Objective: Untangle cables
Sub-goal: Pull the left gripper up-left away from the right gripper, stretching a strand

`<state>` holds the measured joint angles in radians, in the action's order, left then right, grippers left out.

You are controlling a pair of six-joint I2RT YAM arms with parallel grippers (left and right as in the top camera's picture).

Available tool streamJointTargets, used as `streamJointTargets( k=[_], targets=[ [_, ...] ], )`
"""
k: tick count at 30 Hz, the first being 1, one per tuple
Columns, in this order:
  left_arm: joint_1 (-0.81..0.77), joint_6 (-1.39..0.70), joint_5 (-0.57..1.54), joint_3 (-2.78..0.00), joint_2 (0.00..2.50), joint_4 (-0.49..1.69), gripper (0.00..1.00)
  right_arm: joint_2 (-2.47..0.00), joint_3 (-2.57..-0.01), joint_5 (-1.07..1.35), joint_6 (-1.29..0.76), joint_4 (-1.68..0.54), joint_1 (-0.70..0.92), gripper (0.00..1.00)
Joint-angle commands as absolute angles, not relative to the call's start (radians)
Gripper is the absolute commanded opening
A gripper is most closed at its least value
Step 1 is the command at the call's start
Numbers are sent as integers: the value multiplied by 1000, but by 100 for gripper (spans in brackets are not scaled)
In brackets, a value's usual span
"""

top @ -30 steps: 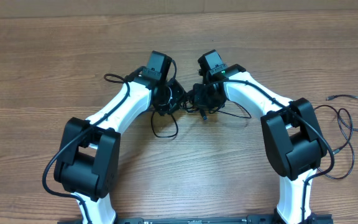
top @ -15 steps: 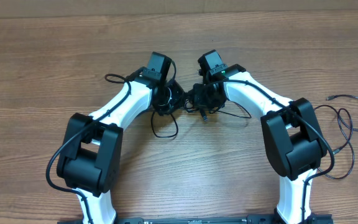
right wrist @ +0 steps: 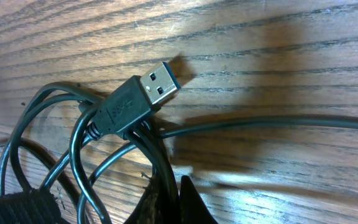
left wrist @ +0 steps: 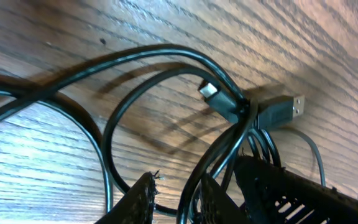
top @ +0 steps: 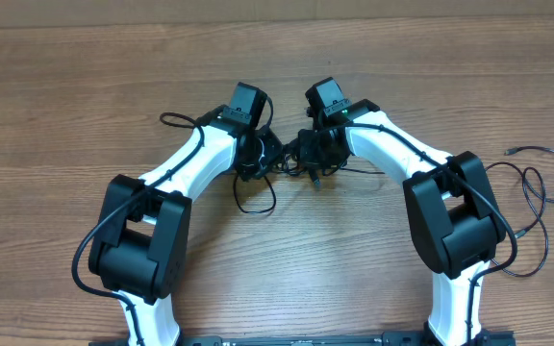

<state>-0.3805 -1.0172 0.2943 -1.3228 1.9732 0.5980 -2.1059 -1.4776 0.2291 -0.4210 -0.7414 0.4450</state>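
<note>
Cable tangle (left wrist: 232, 107) mid-table (top: 65, 106); loose cable (top: 511, 151) at right edge.

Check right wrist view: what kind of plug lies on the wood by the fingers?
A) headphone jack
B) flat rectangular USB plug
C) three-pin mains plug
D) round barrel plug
B: the plug ends in a flat rectangular metal shell with two small square holes. It lies on the wooden table among looped black cables.
</note>
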Motion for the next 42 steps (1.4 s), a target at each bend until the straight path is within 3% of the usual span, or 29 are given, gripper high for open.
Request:
streamJointTargets(
  k=[1,18,26,27,28,29,30,31,35,42],
  targets=[
    [-392,-1002,256,-1337,1988,601,26,-2106,-1476,226,-422,-735,448,4],
    [-433,-979,190,-1337,1990,601,26,-2106,-1476,226,-423,-735,448,4],
    [-433,-979,184,-1337,1990,650,19,-2106,-1476,226,-423,-735,448,4],
    [-433,-973,179,-1337,1990,677,10,-2106,-1476,226,-422,-735,448,4],
    [-430,-961,181,-1337,1990,682,9,-2106,-1476,225,-422,-735,448,4],
    [-426,-938,189,-1337,1990,686,11,-2106,-1476,225,-423,-735,448,4],
    [-424,-901,203,-1337,1990,687,22,-2106,-1476,225,-422,-735,448,4],
    [-424,-867,201,-1337,1990,683,24,-2106,-1476,226,-423,-735,448,4],
    [-426,-726,172,-1337,1990,680,4,-2106,-1476,226,-422,-735,448,4],
    [-421,-635,173,-1337,1991,702,4,-2106,-1476,225,-423,-735,448,4]
  ],
)
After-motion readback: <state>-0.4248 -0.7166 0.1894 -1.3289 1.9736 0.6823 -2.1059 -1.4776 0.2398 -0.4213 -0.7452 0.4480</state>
